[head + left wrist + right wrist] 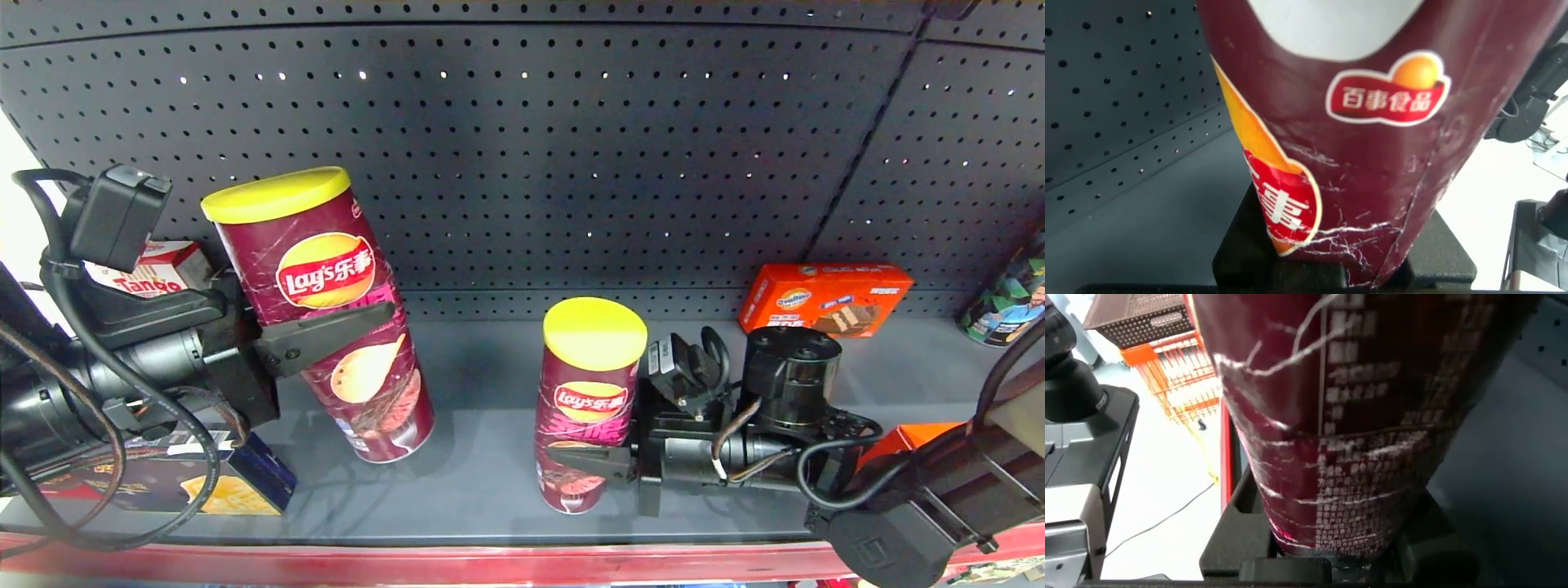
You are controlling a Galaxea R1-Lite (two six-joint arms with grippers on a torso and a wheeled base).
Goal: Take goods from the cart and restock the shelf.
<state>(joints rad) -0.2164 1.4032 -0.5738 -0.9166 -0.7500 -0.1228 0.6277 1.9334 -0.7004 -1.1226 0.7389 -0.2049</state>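
Note:
A tall maroon chip can with a yellow lid leans to the left over the grey shelf. My left gripper is shut on its middle, one finger crossing the front. The left wrist view has the same can close up. A second maroon can stands upright near the shelf's front edge, with my right gripper shut on its lower half from the right. That can rises between the jaws in the right wrist view. I cannot tell whether the tilted can's base touches the shelf.
An orange box lies at the back right, with a dark can at the far right. A white-and-red box and a dark blue box sit at the left. A pegboard wall backs the shelf. An orange cart stands in front of the shelf.

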